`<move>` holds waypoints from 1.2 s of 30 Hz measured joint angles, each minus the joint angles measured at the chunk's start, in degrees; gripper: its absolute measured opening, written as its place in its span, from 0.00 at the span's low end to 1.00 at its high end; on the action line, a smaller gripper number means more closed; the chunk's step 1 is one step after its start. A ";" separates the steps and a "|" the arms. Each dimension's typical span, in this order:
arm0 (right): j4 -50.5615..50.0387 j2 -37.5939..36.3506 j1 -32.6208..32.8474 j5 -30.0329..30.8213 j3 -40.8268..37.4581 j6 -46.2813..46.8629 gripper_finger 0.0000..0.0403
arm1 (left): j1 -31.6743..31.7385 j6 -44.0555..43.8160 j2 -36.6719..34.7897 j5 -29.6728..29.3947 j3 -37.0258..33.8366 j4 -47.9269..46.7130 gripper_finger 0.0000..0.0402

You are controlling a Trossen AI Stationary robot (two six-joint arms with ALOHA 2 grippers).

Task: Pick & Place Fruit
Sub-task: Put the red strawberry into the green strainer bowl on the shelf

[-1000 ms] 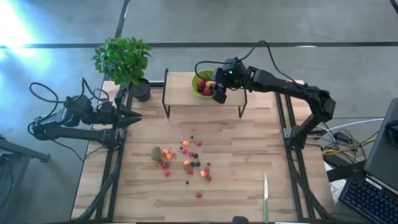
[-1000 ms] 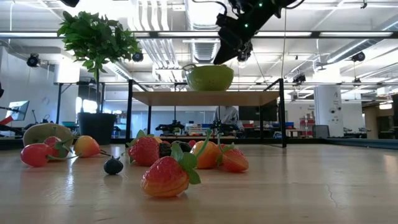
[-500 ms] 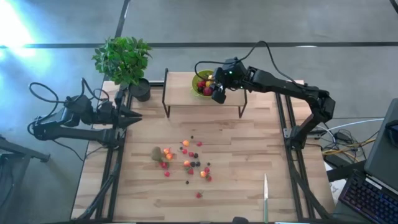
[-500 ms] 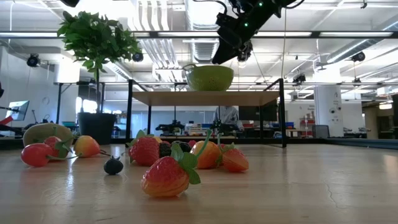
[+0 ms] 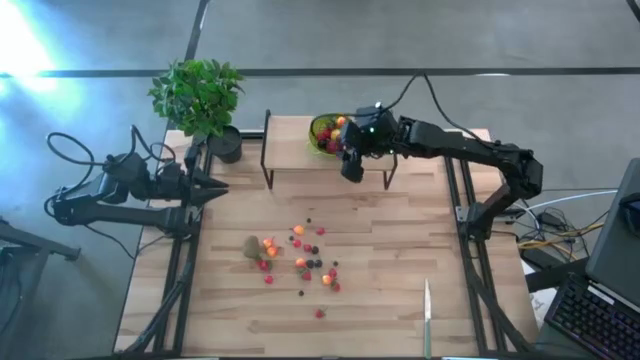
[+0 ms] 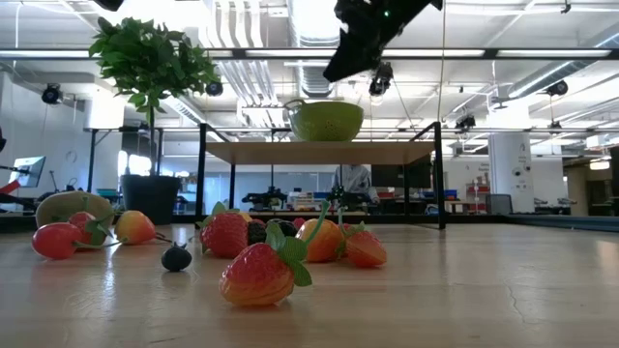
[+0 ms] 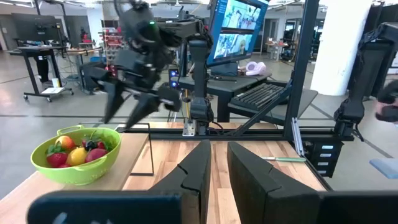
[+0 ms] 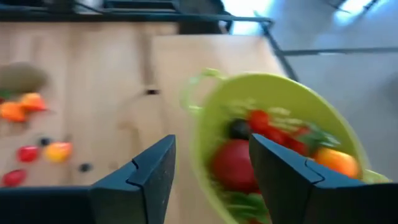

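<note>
Wooden table (image 5: 380,260) fills the high view; fruit (image 5: 300,262) scattered at centre, more in the green bowl (image 5: 322,133) upper middle; right gripper (image 5: 350,168) beside it, fingers parted, empty; left gripper (image 5: 215,189) at left, closed, empty; low view: strawberries foreground.

Bright, even indoor light; strong glare burns the floor (image 5: 25,50) at the high view's upper left, ceiling lamps (image 6: 319,14) bloom in the low view. The right wrist view smears with motion; the bowl (image 8: 273,112) looks soft
</note>
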 joint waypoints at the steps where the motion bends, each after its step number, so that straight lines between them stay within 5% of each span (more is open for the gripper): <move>1: -0.02 0.00 1.07 -0.12 0.00 0.29 0.48 | 0.00 0.00 0.00 0.00 0.00 -0.01 0.16; 18: -2.20 0.22 19.67 -0.08 0.00 0.35 0.34 | 0.02 0.00 0.00 0.01 0.00 0.01 0.16; 36: -2.48 0.33 30.66 -0.01 -1.57 4.83 0.16 | 0.04 0.00 0.00 0.01 0.01 0.00 0.16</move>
